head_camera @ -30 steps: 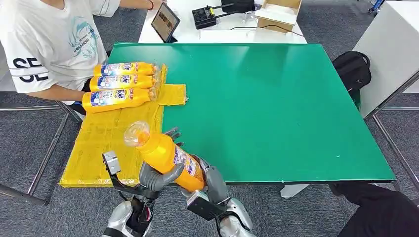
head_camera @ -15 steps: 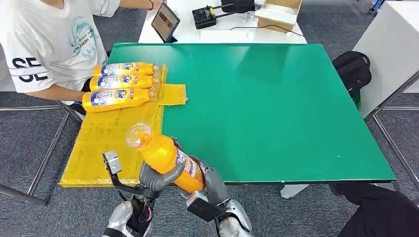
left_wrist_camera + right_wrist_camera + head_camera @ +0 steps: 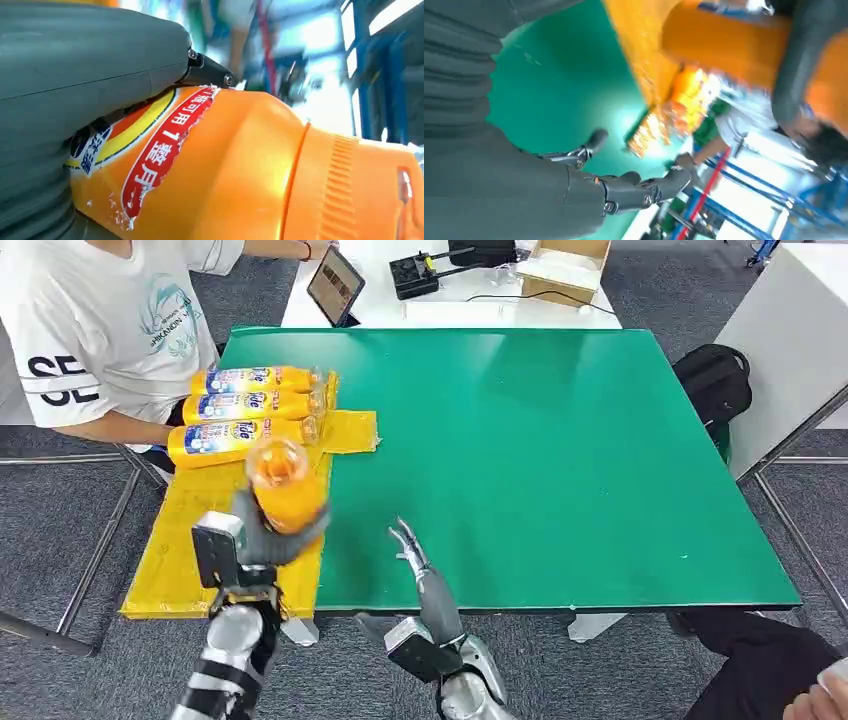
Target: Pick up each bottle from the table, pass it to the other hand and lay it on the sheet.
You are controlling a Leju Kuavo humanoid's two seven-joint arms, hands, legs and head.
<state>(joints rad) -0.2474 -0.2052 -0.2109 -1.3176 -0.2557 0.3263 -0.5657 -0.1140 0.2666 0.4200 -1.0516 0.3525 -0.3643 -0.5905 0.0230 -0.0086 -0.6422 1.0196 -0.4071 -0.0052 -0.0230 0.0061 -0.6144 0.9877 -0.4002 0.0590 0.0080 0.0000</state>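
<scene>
My left hand (image 3: 262,532) grips an orange bottle (image 3: 284,483) and holds it up over the yellow sheet (image 3: 185,540), cap end toward the camera. The left wrist view shows the same bottle (image 3: 240,165) close up, with its red and yellow label under my thumb (image 3: 75,60). My right hand (image 3: 415,555) is empty, fingers spread, above the green table (image 3: 560,450) near its front edge. In the right wrist view the right hand's fingers (image 3: 634,187) are apart, with the bottle (image 3: 724,42) beyond them. Three orange bottles (image 3: 245,405) lie side by side at the sheet's far end.
A person in a white shirt (image 3: 100,330) sits at the left, close to the lying bottles. A tablet (image 3: 335,285), a black device (image 3: 415,275) and a cardboard box (image 3: 565,265) stand on a white table behind. A black bag (image 3: 712,380) lies at the right.
The right hand let go of the bottle and opened. The left hand carried the bottle up and to the left, over the sheet.
</scene>
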